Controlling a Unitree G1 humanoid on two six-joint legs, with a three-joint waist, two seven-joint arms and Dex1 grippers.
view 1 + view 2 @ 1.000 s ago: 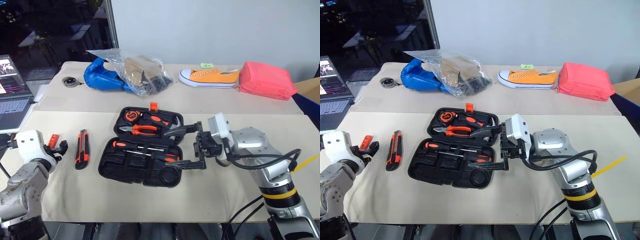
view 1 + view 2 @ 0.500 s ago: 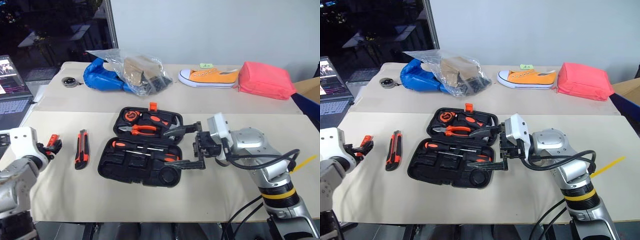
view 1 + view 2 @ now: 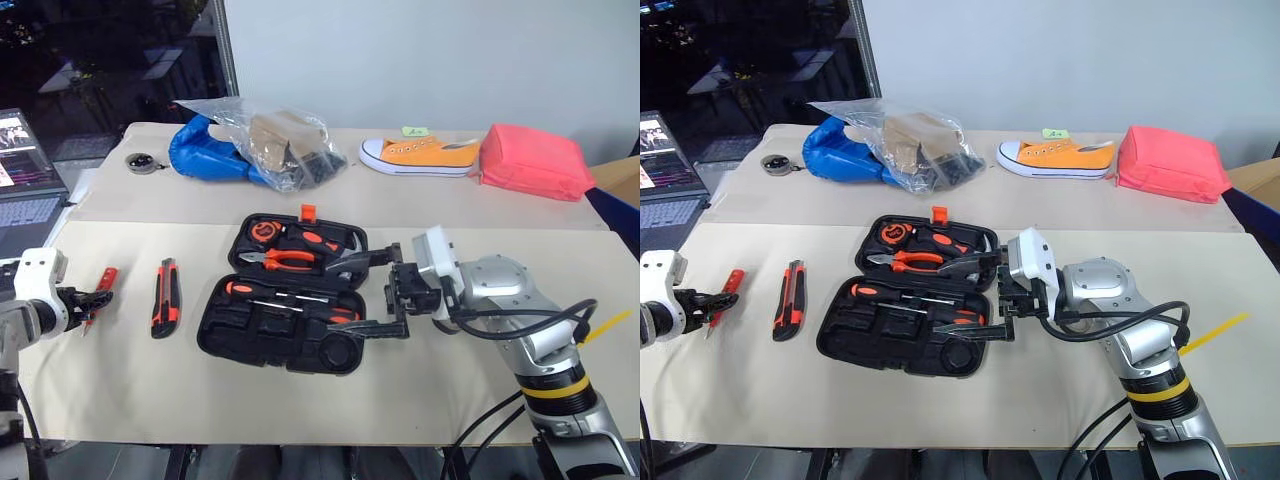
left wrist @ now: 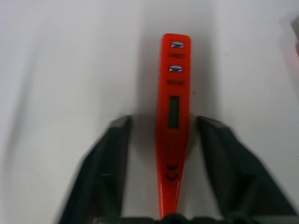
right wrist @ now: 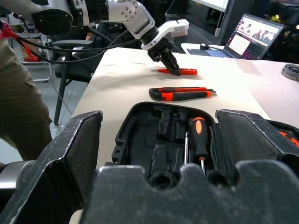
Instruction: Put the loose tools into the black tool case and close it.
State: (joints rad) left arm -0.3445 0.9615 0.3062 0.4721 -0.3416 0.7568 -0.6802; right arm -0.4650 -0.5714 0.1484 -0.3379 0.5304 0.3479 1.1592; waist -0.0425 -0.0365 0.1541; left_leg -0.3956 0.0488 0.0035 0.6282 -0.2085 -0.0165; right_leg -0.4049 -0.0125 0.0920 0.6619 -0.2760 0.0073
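Note:
The black tool case (image 3: 262, 333) lies open mid-table, with two black-and-orange screwdrivers (image 3: 247, 290) in its near half and orange-handled pliers (image 3: 290, 260) in the far half. Left of it lies the orange-black utility knife (image 3: 166, 296). Further left the thin red tester screwdriver (image 3: 104, 282) rests on the cloth. My left gripper (image 4: 163, 122) straddles it, its fingers (image 4: 108, 168) open with a gap on each side. My right gripper (image 3: 340, 300) hangs wide open over the case's right end, holding nothing. From the right wrist, the left gripper (image 5: 169, 61) sits at the tester's (image 5: 182, 71) middle.
Along the back lie a blue boxing glove, a clear plastic bag (image 3: 285, 145), an orange sneaker (image 3: 418, 155) and a pink pouch (image 3: 535, 160). A laptop (image 3: 25, 195) sits at the left edge. A chair (image 5: 70, 51) stands beyond the table's left end.
My left hand has drawn back to the left and turned to point along the tester, and its fingers have come closer together around it. The right arm has kept still.

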